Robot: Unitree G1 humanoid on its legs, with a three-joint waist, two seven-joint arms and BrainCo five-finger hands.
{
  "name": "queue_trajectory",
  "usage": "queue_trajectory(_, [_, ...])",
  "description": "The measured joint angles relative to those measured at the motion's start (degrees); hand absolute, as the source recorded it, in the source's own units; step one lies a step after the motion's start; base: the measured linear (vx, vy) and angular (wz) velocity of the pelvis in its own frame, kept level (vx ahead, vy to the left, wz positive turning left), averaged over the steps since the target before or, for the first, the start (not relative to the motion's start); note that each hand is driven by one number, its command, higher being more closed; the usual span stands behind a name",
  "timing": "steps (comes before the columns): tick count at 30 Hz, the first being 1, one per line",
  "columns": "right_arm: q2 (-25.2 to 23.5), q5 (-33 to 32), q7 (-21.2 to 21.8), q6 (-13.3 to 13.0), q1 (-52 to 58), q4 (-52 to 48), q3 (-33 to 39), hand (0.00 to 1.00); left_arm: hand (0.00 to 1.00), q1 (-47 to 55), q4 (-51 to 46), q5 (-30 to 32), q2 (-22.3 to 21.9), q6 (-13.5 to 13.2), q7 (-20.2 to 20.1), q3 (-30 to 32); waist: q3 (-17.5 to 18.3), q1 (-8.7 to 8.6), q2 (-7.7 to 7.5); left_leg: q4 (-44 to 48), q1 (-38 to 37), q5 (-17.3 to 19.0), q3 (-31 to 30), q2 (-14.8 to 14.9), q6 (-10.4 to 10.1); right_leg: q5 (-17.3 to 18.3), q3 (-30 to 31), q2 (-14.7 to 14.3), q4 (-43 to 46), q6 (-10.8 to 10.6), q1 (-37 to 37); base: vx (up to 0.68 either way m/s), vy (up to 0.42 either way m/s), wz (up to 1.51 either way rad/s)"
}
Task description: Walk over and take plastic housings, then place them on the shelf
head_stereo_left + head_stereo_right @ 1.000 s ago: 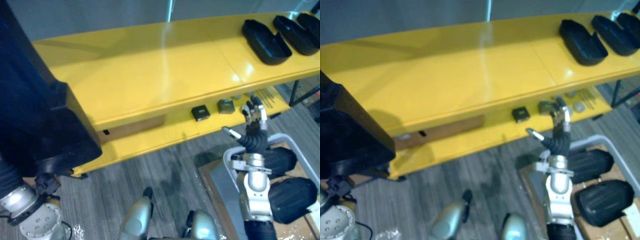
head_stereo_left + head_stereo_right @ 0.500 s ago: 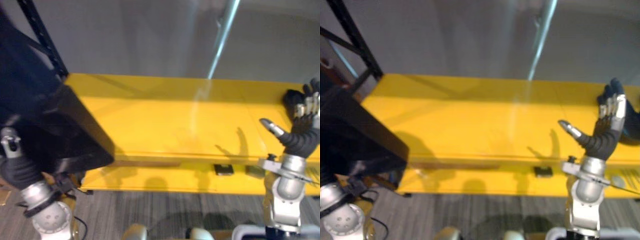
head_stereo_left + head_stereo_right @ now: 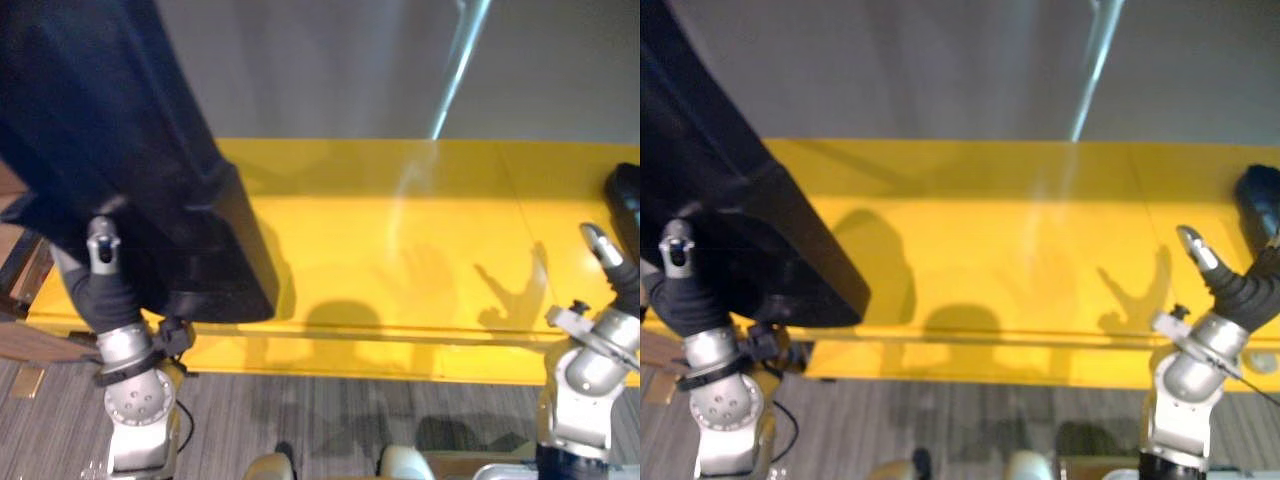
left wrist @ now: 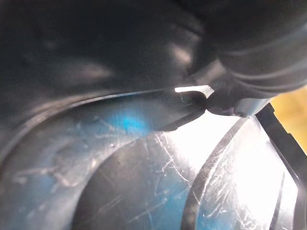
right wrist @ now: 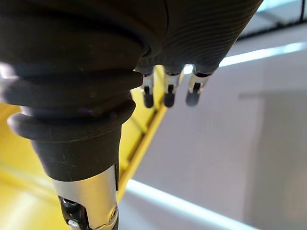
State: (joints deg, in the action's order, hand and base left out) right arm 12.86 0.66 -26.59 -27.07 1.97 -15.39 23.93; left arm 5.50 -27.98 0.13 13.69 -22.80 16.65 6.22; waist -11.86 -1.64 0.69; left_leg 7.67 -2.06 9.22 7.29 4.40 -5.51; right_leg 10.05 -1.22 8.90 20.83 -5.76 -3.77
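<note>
1. The yellow shelf (image 3: 400, 250) runs across in front of you. Its broad middle is bare, which looks like the place to set the load down.
2. The big black plastic housing (image 3: 120, 150) is raised and tilted over the shelf's left end. It is probably carried high so that its lower corner clears the front lip. You cannot tell whether it touches the shelf.
3. A second housing (image 3: 1262, 195) lies on the shelf at the far right, well apart from the first, so there is room between them.
4. Your right hand (image 3: 1240, 290) is raised by the shelf's front edge. Its fingers (image 5: 168, 98) are straight and fully spread, and it holds nothing. It seems to be kept out of the way.
5. Your left hand (image 3: 103, 285) is below the housing with its thumb upright against the wall. The rest of the grip is hidden, so you cannot tell how it holds the housing.
</note>
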Motion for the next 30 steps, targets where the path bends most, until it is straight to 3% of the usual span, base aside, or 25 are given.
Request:
queue_trajectory(5, [-0.02, -1.13, 0.43, -0.33, 0.55, -0.52, 1.77, 0.0, 1.0, -7.92, 6.74, -2.51, 4.5, 5.19, -5.67, -7.29, -0.11, -2.5, 0.24, -2.37, -3.15, -0.34, 2.9, -0.07, 0.0, -0.02, 2.07, -0.27, -0.01, -0.04, 0.53, 0.02, 0.012, -0.28])
queue_trajectory(9, [0.04, -2.2, 1.22, -1.69, 0.61, -2.61, 1.8, 0.0, 1.0, -17.87, 15.19, -2.4, 6.44, 13.03, -6.38, -14.0, -0.41, -4.84, 0.42, -3.48, -5.29, -0.37, 5.43, -0.13, 0.04, -0.16, 3.92, -0.56, -0.02, -0.28, 0.82, -0.01, 0.017, -0.29])
queue_trajectory(12, [0.27, -2.34, 2.93, -1.78, 0.59, -2.61, 1.72, 0.0, 1.0, -23.99, 21.34, -2.46, 6.37, 18.72, -6.25, -15.69, -0.59, -6.23, 0.58, -4.2, -6.65, -0.37, 7.19, -0.06, 0.04, -0.15, 5.47, -1.07, -0.01, -0.28, 0.79, -0.01, 0.001, -0.28])
queue_trajectory(16, [1.6, -4.43, 5.58, -1.76, 0.71, -2.81, 1.34, 0.0, 1.0, -31.41, 32.53, -4.22, 6.46, 25.95, -4.95, -16.6, -0.83, -8.91, 0.95, -5.35, -8.08, -0.45, 9.7, 0.02, -0.1, -0.15, 7.92, -1.87, 0.07, -0.28, 0.29, -0.01, -0.006, -0.3])
queue_trajectory(20, [2.04, -4.75, 8.27, -1.77, 2.1, -4.4, 1.14, 0.0, 1.0, -38.38, 44.72, -4.84, 6.64, 33.17, -1.15, -16.64, -1.1, -11.59, 1.4, -5.62, -8.12, -0.5, 11.72, -0.05, -0.18, -0.14, 9.39, -2.22, 0.47, -0.3, -1.13, -0.01, -0.013, -0.24])
queue_trajectory(25, [2.04, -6.97, 10.74, -1.8, 4.06, -4.39, -0.08, 0.0, 1.0, -44.29, 54.06, -5.31, 7.81, 39.67, 1.88, -16.74, -1.62, -13.36, 2.01, -6.21, -8.87, -0.7, 13.99, 0.0, -0.51, -0.11, 11.29, -3.03, 0.92, -0.34, -2.16, -0.01, -0.011, -0.21])
queue_trajectory(30, [2.04, -9.38, 12.52, -1.85, 4.52, -4.41, -0.57, 0.0, 1.0, -48.01, 59.93, -6.23, 8.47, 45.06, 2.38, -16.19, -2.42, -14.94, 2.79, -6.42, -8.91, -0.86, 15.31, -0.04, -0.74, 0.02, 12.62, -3.45, 1.24, -0.54, -3.02, -0.02, -0.023, -0.14])
